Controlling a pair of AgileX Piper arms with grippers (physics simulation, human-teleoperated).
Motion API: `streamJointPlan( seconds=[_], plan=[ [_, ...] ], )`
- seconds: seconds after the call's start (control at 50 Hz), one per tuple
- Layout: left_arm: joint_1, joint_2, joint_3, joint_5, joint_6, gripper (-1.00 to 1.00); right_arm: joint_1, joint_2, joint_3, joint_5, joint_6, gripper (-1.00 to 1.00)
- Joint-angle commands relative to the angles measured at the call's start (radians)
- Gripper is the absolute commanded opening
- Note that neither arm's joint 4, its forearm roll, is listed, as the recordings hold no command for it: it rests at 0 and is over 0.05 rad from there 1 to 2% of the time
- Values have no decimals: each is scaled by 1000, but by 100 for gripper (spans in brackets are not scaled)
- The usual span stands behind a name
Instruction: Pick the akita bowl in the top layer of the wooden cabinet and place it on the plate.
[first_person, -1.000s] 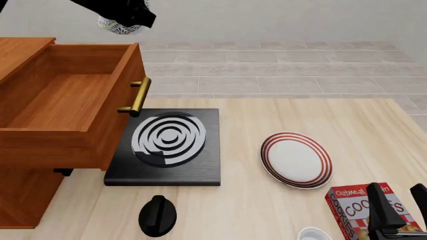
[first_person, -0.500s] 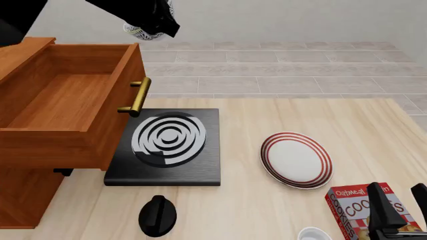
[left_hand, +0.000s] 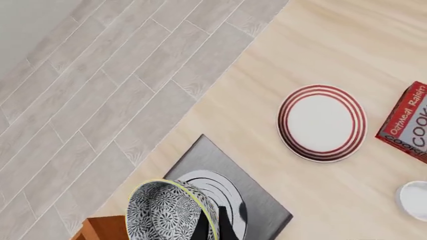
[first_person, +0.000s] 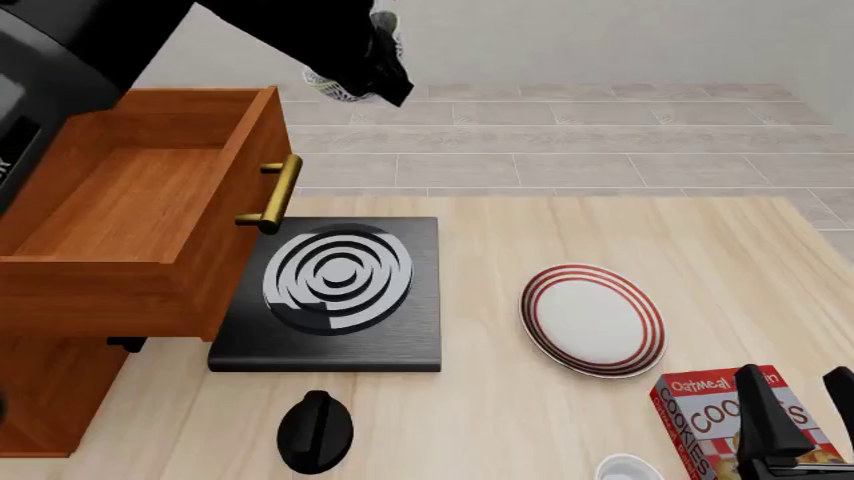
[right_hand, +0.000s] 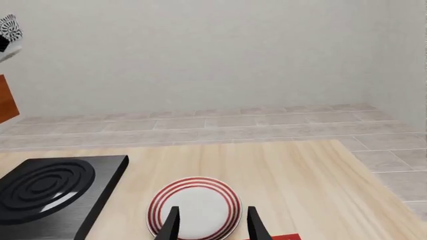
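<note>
Half the job looks done: in the left wrist view the akita bowl (left_hand: 172, 210) sits pinched on its rim in the left gripper's (left_hand: 212, 224) jaws, above the stove slab (left_hand: 230, 200), well apart from the plate (left_hand: 322, 123)

Front view: the top layer (first_person: 134, 200) stands open and bare, bowl aloft beyond it

Right wrist view: the right gripper's (right_hand: 211, 223) jaws are spread, idle over the tabletop (right_hand: 300, 185)
</note>
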Motion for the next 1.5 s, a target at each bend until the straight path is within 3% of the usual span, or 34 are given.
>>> streamJointPlan(
  seconds=[0.02,0.92,1.5],
  plan=[
    [-38,33,13,-30,11,-100,-3,0,0,-2,3,100],
    [-135,136,106,-136,52,-100,2,0,1,-13,8,100],
    [-192,242,53,-155,64,-100,11,0,-3,-14,9,100]
  ],
)
